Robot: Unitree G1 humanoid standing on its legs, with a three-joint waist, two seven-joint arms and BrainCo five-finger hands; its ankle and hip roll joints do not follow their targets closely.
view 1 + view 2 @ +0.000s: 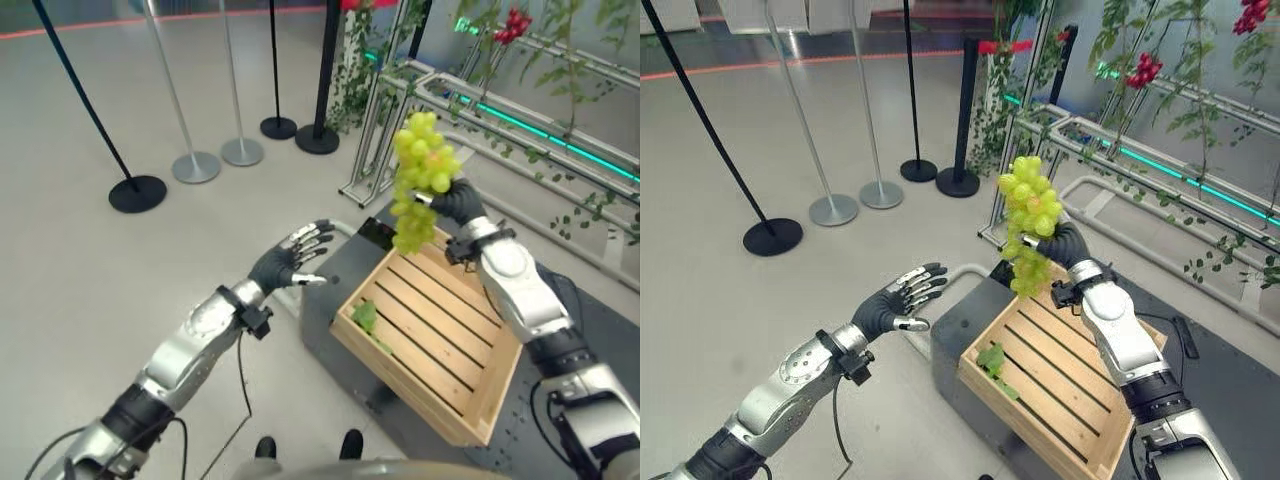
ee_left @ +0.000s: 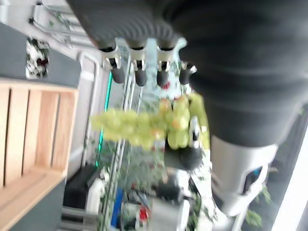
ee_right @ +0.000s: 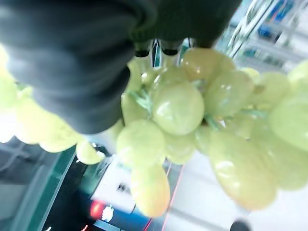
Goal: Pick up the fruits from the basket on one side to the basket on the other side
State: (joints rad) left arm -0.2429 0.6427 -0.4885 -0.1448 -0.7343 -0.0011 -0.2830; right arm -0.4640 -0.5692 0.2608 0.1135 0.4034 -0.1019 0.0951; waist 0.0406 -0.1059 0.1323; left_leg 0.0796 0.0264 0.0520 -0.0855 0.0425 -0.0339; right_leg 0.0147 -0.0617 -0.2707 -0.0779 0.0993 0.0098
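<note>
Your main risk is the grapes point(image 1: 422, 178) slipping or shedding: the right hand point(image 1: 458, 203) has its fingers curled round the middle of the bunch, and most of the cluster hangs loose above and below the grip, so a quick swing could tear berries off the stem or let the whole bunch slide out. From the right wrist view you can see the grapes pressed against the dark cover, but how firmly the fingers hold the stem is hard to judge there, so treat the grip as possibly light.

The bunch is up in the air, above the far corner of the wooden crate point(image 1: 497, 385), well clear of its slats. If it dropped now it would likely fall back into the crate or onto the grey stand point(image 1: 325, 305) beside it. A few green leaves point(image 1: 365, 316) lie inside the crate.

The right arm is raised, forearm reaching up over the crate with the hand at its far edge. The left hand point(image 1: 291, 264) hovers out over the floor, beside the near left corner of the crate, fingers spread and relaxed, holding nothing. Watch that the two hands do not collide if you pass the bunch across
</note>
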